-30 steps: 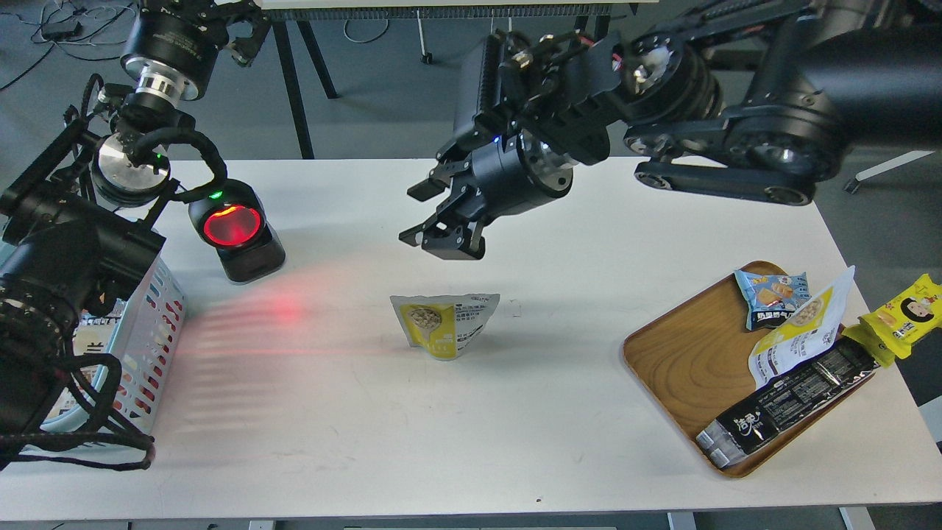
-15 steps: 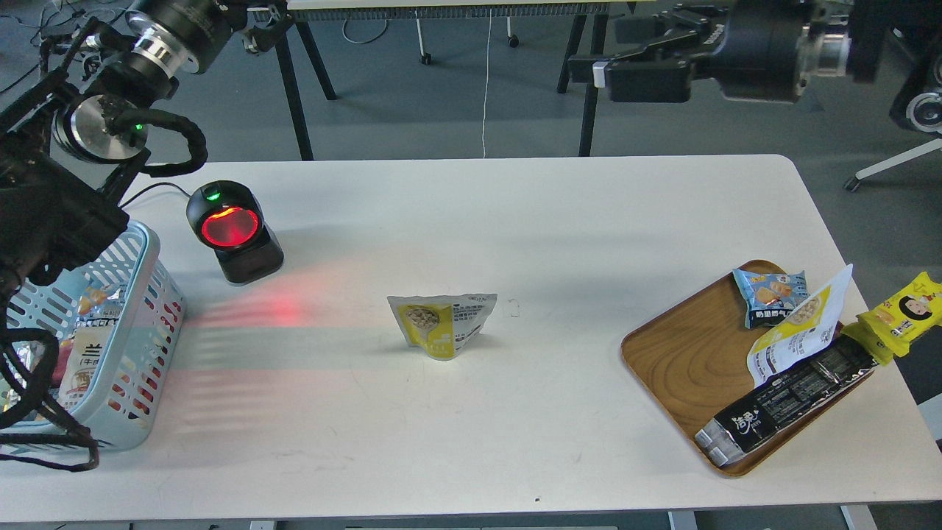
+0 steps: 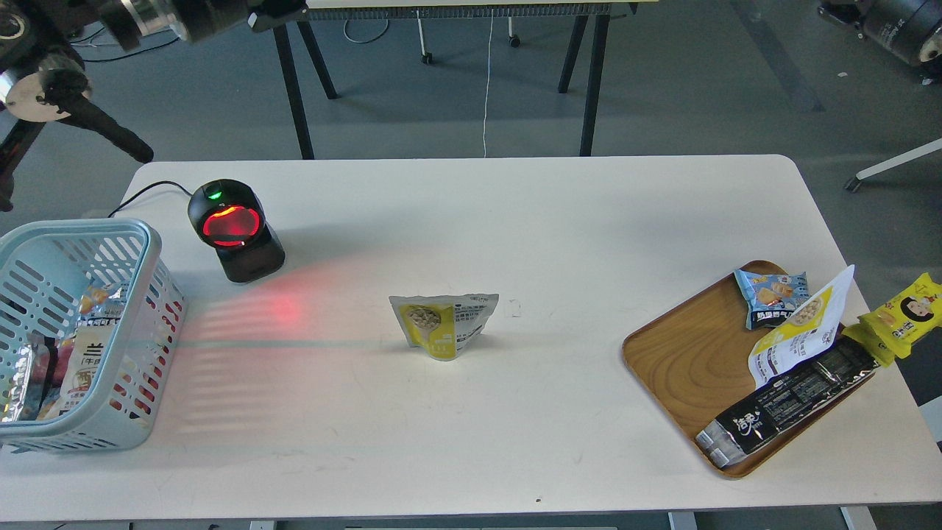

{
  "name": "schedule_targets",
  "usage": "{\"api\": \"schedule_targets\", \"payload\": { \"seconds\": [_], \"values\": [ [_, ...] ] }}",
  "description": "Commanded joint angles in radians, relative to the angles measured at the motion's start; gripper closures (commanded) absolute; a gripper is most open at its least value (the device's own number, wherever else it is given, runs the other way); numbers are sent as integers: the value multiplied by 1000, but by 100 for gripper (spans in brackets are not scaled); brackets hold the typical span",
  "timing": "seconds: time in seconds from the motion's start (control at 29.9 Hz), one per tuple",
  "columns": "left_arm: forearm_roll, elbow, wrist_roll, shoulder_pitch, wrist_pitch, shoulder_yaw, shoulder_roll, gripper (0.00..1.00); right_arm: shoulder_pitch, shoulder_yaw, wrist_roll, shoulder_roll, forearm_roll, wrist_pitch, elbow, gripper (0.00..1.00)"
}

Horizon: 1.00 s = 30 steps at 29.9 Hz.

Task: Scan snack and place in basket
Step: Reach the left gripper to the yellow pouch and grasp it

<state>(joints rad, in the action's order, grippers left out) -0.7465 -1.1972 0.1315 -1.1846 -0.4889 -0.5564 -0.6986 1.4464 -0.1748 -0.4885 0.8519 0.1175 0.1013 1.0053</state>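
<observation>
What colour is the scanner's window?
Glowing red, on the black scanner; the head view shows it, with a small green light above.

The snack (image 3: 444,325) stands on the table (image 3: 471,442), near its middle. Left of the snack and farther back sits the scanner (image 3: 235,230). Far left of the snack, at the table's edge, is the basket (image 3: 136,309), with packets inside. Far right of the snack lies the tray (image 3: 684,361), with packets on its right side.
</observation>
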Motion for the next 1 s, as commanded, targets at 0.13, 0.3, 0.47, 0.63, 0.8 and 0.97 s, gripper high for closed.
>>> {"api": "schedule_targets", "payload": {
  "seconds": [0.13, 0.3, 0.47, 0.63, 0.8, 0.97],
  "values": [
    [-460, -283, -10, 0, 0, 9, -1, 1, -168, 153, 0, -115, -360, 161, -282, 2],
    [-756, -360, -4, 10, 0, 29, 53, 4, -343, 410, 19, -220, -414, 224, -427, 2],
    [-1022, -417, 0, 11, 0, 142, 114, 10, -481, 719, 88, -382, -414, 291, -551, 1],
    [-1227, -449, 2, 13, 0, 227, 149, 13, -517, 788, 94, -444, -411, 288, -527, 1],
    [-1332, -472, -1, 16, 0, 332, 140, 16, -512, 791, 94, -448, -411, 288, -493, 1],
    [-1435, -411, -1, 54, 0, 438, 145, 18, -492, 794, 94, -435, -411, 287, -453, 1]
  ]
}}
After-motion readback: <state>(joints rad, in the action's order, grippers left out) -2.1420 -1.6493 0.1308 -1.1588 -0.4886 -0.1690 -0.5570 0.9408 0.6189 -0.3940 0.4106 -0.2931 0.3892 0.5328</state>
